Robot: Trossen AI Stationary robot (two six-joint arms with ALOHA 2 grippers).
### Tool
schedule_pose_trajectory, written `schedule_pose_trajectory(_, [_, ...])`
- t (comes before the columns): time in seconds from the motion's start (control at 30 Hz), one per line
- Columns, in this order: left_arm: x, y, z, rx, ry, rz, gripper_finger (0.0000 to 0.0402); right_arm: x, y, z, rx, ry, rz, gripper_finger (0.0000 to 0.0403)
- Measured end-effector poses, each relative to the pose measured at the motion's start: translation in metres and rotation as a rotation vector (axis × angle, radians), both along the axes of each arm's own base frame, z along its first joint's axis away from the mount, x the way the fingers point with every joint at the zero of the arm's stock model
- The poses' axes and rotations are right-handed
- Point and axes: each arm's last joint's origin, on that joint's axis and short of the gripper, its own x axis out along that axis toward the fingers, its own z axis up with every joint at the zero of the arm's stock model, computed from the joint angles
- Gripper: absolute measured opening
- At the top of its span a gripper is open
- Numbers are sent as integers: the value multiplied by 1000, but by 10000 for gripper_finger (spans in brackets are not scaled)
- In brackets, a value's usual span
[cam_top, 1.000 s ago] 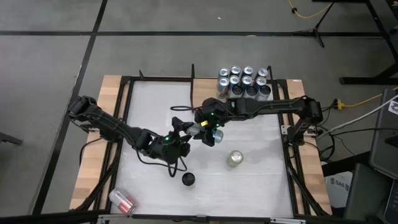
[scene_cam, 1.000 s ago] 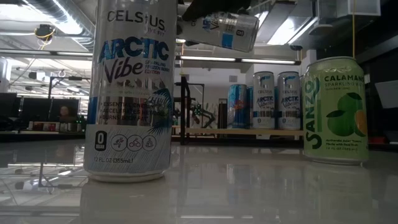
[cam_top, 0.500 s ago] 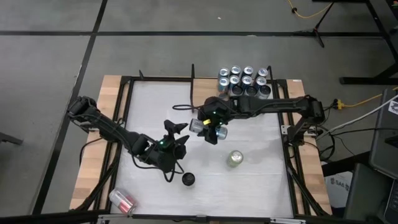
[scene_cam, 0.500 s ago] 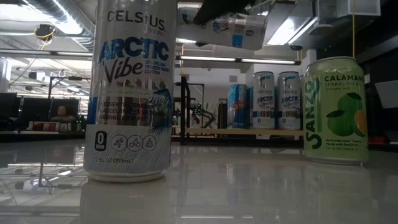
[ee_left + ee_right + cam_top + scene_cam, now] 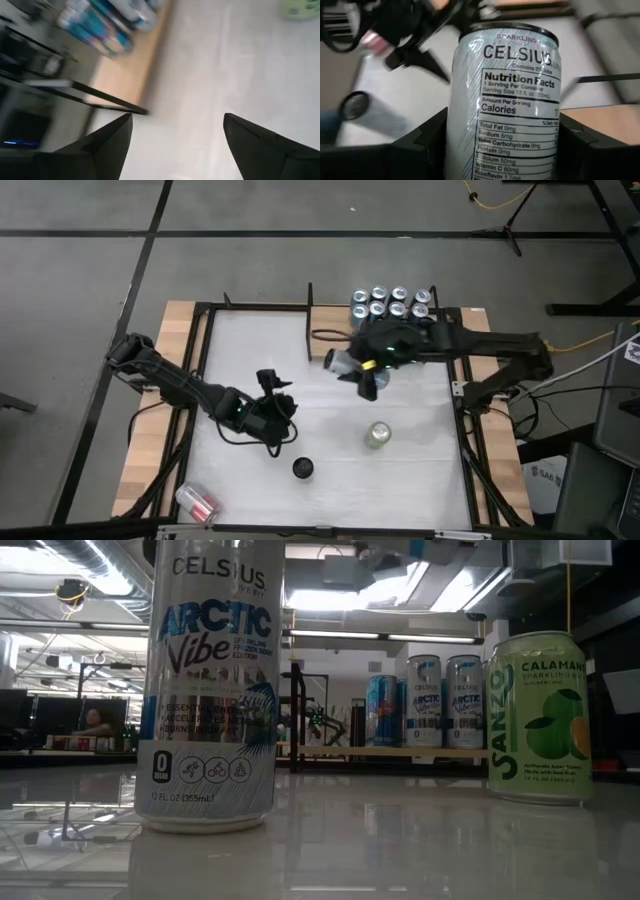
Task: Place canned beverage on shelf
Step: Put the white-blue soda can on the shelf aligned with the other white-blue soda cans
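Observation:
My right gripper [image 5: 362, 370] is high above the table's far middle, shut on a white-and-blue Celsius can [image 5: 507, 100]. The can shows as a blur at the top of the low view [image 5: 370, 562]. The shelf [image 5: 125, 75], a light-brown board, stands at the table's far right with several cans [image 5: 395, 310] on it. My left gripper [image 5: 272, 380] hangs open over the table's middle left with nothing between its fingers [image 5: 107, 142]. A green Sanzo can [image 5: 377, 435] and an Arctic Vibe can [image 5: 210, 690] stand upright on the table. My right gripper pinches the can's side wall [image 5: 465, 135] between its two fingers, one on each side of the label's lower half. The fingers come from the table's right, slanting down. The can is lifted clear of the table and lies tilted, its rimmed end [image 5: 510, 27] away from the wrist.
A pink can [image 5: 197, 501] lies on its side at the table's near left corner. Black frame rails [image 5: 205, 360] and pale wooden strips edge the white table top. Open table top lies between the shelf and the green can.
My right gripper has risen and gone toward the table's far right, toward the shelf, carrying the can clear of the table. My left gripper has rolled about its own line and drawn back a little toward the table's left, staying open.

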Motion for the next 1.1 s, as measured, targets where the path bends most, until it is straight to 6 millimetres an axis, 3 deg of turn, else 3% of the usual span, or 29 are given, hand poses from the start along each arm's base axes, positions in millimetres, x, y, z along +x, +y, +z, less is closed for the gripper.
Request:
schedule_pose_trajectory(0.07, [3, 6, -6, -61, 9, -5, 302, -16, 6, 6, -58, -32, -46, 243])
schedule_pose_trajectory(0.17, [11, 15, -11, -134, -31, -3, 302, -37, 13, 0, -105, -46, -89, 243])
schedule_pose_trajectory(0.43, [37, 41, -15, -299, -253, -124, 302, -72, 17, -79, 44, -179, -143, 243])
schedule_pose_trajectory(0.57, [46, 55, -14, -382, -396, -190, 302, -75, 17, -104, 19, -401, -75, 244])
schedule_pose_trajectory(0.77, [51, 70, -9, -429, -544, -230, 302, -75, 21, -123, 1, -696, 62, 244])
schedule_pose_trajectory(1.1, [56, 69, 12, -428, -755, -319, 302, -70, 22, -143, -2, -679, 84, 244])
